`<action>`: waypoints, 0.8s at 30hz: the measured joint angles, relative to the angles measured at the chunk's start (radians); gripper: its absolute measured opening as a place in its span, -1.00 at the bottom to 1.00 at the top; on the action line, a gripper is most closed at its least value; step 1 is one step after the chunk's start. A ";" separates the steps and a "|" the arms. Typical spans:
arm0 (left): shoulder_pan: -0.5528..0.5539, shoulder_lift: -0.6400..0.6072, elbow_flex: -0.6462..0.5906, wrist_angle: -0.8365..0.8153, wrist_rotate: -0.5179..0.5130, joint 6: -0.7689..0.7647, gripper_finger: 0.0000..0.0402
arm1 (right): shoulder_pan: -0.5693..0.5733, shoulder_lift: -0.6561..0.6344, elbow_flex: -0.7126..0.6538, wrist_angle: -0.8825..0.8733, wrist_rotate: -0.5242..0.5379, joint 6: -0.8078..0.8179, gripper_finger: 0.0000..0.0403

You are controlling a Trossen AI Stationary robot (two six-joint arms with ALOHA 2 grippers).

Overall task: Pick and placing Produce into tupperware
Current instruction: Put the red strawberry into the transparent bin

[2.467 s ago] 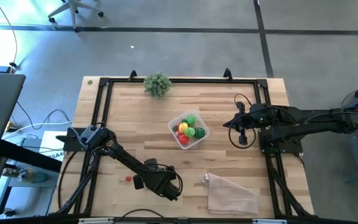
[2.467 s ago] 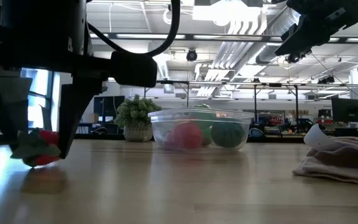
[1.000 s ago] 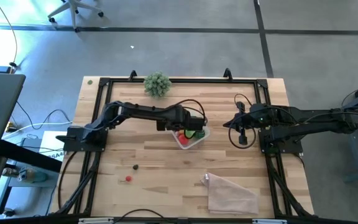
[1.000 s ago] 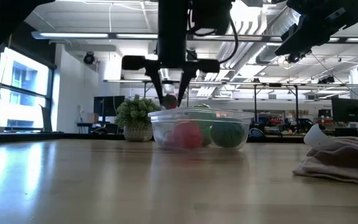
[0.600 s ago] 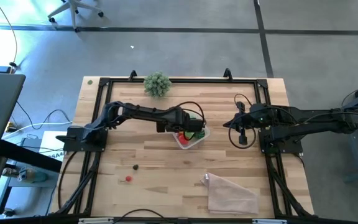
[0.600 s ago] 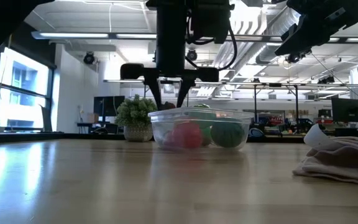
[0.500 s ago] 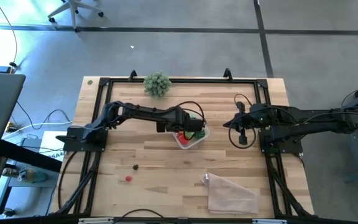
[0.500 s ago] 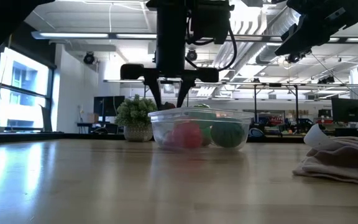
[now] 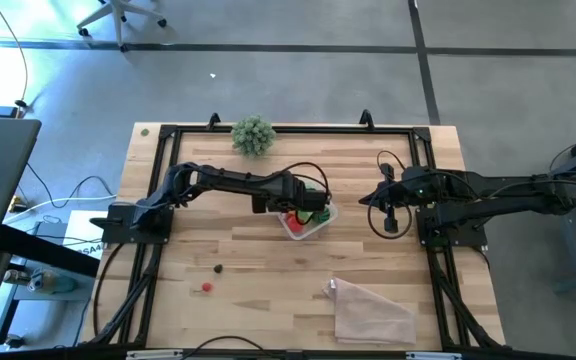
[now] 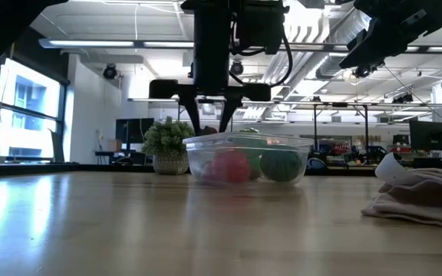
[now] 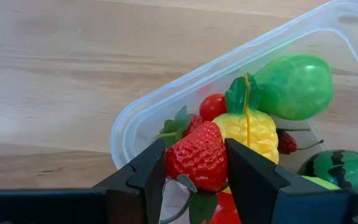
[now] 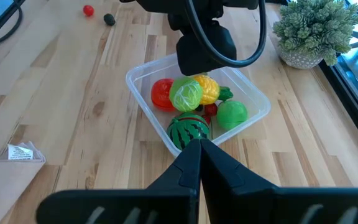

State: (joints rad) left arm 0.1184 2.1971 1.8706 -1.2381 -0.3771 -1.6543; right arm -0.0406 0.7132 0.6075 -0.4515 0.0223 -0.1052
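Observation:
The clear tupperware (image 12: 143,82) stands mid-table. It holds a striped melon ball (image 12: 188,130), a green fruit (image 11: 294,87), a yellow piece (image 11: 250,134) and red pieces. My left gripper (image 11: 196,167) hangs over the tub's left corner, shut on a red strawberry (image 11: 197,158); in the low view its fingertips (image 10: 191,121) reach down to about rim level. A small red piece (image 9: 206,287) and a dark berry (image 9: 218,268) lie on the wood near the front left. My right gripper (image 12: 197,149) hovers shut to the right of the tub. My left gripper pinches the strawberry's two sides (image 11: 174,160) between its two fingers. The fingers come from above and point steeply down. The strawberry sits between them over the produce in the tub, its green leaves (image 11: 194,199) toward the wrist. Whether it touches the produce below, I cannot tell.
A grey-green leafy clump (image 9: 253,134) stands at the far edge. A pale cloth napkin (image 9: 371,310) lies at the near right. A black frame (image 9: 158,200) runs around the table. Bare wood shows left of and in front of the tub.
My left gripper, still shut on the strawberry, has risen and moved across to the tub and then kept still.

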 joint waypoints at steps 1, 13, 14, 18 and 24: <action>0.000 0.000 0.000 0.002 0.000 0.000 -0.30 | 0.000 0.000 0.000 0.000 0.000 0.000 -1.00; 0.000 0.000 0.000 0.008 0.000 -0.019 -0.30 | 0.000 0.000 0.000 0.000 0.000 0.000 -1.00; 0.000 0.000 0.000 0.008 0.000 -0.019 -0.30 | 0.000 0.000 0.000 0.000 0.000 0.000 -1.00; 0.000 0.000 0.000 0.008 0.000 -0.026 -0.30 | 0.000 0.000 0.000 0.000 0.000 0.000 -1.00; 0.000 0.000 0.000 0.008 0.004 -0.029 -0.30 | 0.000 0.000 0.000 0.000 0.000 0.000 -1.00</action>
State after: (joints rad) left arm 0.1184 2.1971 1.8706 -1.2301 -0.3734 -1.6829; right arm -0.0406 0.7132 0.6075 -0.4515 0.0222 -0.1052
